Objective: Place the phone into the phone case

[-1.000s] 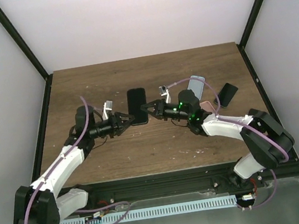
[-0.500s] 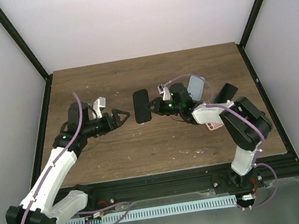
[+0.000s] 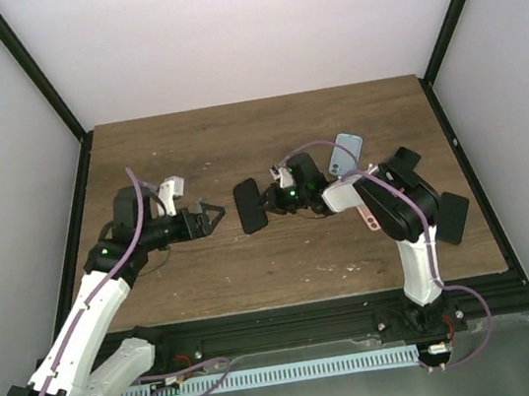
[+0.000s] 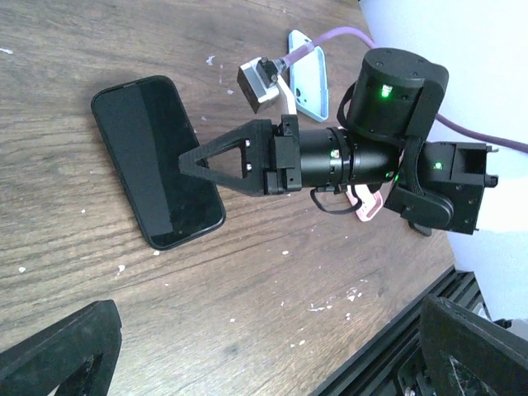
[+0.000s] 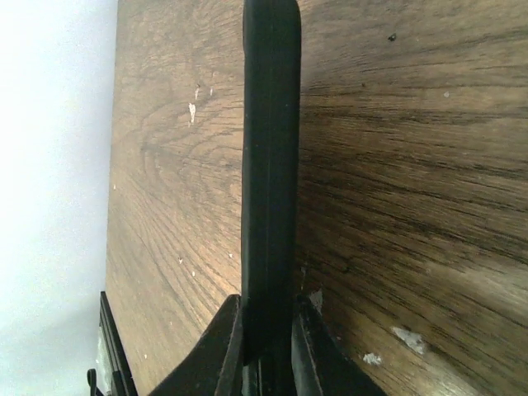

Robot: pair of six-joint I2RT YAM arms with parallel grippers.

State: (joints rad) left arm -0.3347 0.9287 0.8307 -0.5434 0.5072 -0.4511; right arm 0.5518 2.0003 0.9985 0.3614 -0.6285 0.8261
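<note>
A black phone (image 3: 249, 205) is held by the middle of one long side by my right gripper (image 3: 267, 201), which is shut on it low over the wooden table (image 3: 304, 262). The right wrist view shows the phone (image 5: 270, 165) edge-on between the right gripper's (image 5: 268, 351) two fingers. From the left wrist the phone (image 4: 157, 161) shows its dark glass face, with the right gripper (image 4: 191, 161) pinching its side. My left gripper (image 3: 215, 216) stands open just left of the phone, apart from it; its fingers (image 4: 62, 351) sit at the frame's bottom corners. A light blue phone case (image 3: 346, 154) lies behind the right arm.
A pink case (image 4: 367, 206) lies partly hidden under the right arm, beside the light blue case (image 4: 309, 74). The right arm's black elbow (image 3: 446, 216) hangs over the table's right side. Black frame posts (image 3: 51, 100) and pale walls ring the table.
My left gripper has opened, let go of the phone and drawn back left. The right gripper has kept hold of the phone, turned it and shifted it slightly toward the front; its elbow swung left.
</note>
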